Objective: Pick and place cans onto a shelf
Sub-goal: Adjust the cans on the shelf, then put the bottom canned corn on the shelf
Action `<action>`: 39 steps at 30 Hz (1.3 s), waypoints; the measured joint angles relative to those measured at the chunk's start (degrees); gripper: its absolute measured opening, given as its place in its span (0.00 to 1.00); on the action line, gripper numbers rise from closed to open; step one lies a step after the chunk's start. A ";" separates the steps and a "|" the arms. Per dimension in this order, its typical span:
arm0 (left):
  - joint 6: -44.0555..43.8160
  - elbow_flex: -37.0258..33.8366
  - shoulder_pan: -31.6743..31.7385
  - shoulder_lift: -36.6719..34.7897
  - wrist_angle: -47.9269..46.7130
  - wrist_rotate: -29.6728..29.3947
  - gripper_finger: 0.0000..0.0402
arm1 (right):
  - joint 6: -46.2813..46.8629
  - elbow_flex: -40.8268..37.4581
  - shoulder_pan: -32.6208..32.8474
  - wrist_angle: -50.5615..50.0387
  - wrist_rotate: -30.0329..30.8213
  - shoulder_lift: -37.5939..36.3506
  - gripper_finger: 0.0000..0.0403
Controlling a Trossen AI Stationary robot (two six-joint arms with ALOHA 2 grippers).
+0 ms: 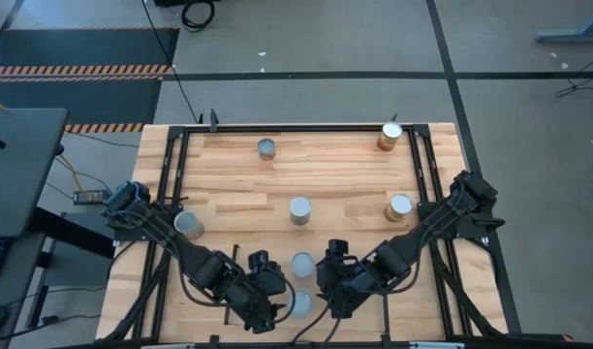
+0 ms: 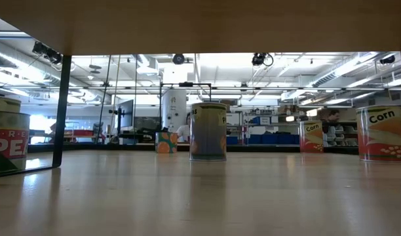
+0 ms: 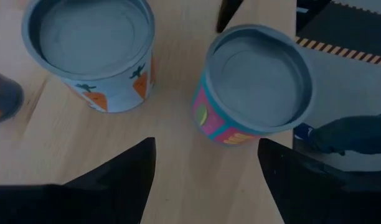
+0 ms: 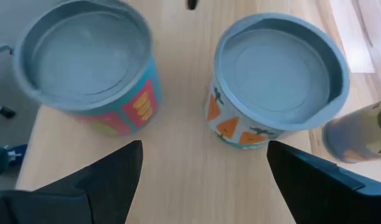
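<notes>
Your left gripper (image 3: 206, 168) hangs open over the table's near edge, jaws spread. The pink-sided can (image 3: 256, 84) stands just ahead of the gap, nearer one finger; the carrot-labelled can (image 3: 91, 50) sits beside it, off the other. Your right gripper (image 4: 203, 171) is open too, both of those cans ahead of its fingers, neither between them. Other cans stand scattered across the table (image 1: 335, 174).

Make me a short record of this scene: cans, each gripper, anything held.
cans seen from above: seven, all upright on the tabletop
left gripper: open, facing carrot-label can and pink-label can
right gripper: open, facing the same pair from the other side
held: nothing
</notes>
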 joint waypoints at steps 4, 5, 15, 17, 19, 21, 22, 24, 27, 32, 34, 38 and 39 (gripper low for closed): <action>0.04 0.00 0.17 0.02 0.08 -0.11 0.71 | -0.38 -0.29 -0.58 0.58 -0.35 0.00 0.87; 0.05 0.00 0.17 0.02 -0.14 -0.13 0.71 | -0.44 -0.29 -0.58 0.61 -0.35 -0.01 0.87; -0.20 0.00 1.20 -0.82 -3.03 -0.02 0.71 | 2.21 -0.29 0.78 0.36 -3.25 -0.04 0.87; -0.30 -0.02 1.46 -1.57 -4.66 -0.02 0.71 | 3.45 0.32 1.03 -2.25 -4.51 -0.15 0.87; -1.00 -0.02 1.98 -2.92 -5.95 0.41 0.71 | 5.57 2.68 1.19 -8.65 -4.91 -0.60 0.87; -1.64 -0.02 2.12 -5.09 -8.01 0.24 0.71 | 6.34 6.24 1.23 -15.43 -4.75 -1.82 0.87; -1.67 -0.02 2.12 -6.22 -8.65 -0.16 0.71 | 6.84 8.12 1.22 -18.65 -3.93 -2.72 0.87; -1.60 0.00 2.12 -8.57 -9.14 -2.79 0.71 | 8.49 10.72 1.13 -25.40 -1.22 -4.66 0.87; -1.55 0.00 2.10 -11.88 -9.49 -7.84 0.71 | 15.31 11.08 0.69 -35.05 8.29 -8.75 0.87; -6.12 0.00 0.73 -16.30 -6.86 -19.49 0.71 | 27.91 6.30 -2.06 -42.46 15.95 -17.80 0.88; -4.99 0.00 -0.52 -17.41 -5.21 -22.78 0.71 | 28.54 3.40 -3.10 -41.14 16.85 -20.76 0.88; 0.97 0.00 -2.26 -19.35 -2.14 -23.23 0.71 | 27.06 -2.09 -5.89 -42.99 12.88 -25.13 0.91; 2.66 0.00 -2.49 -19.92 -1.36 -23.59 0.71 | 27.85 -3.76 -7.10 -43.97 10.97 -26.18 0.92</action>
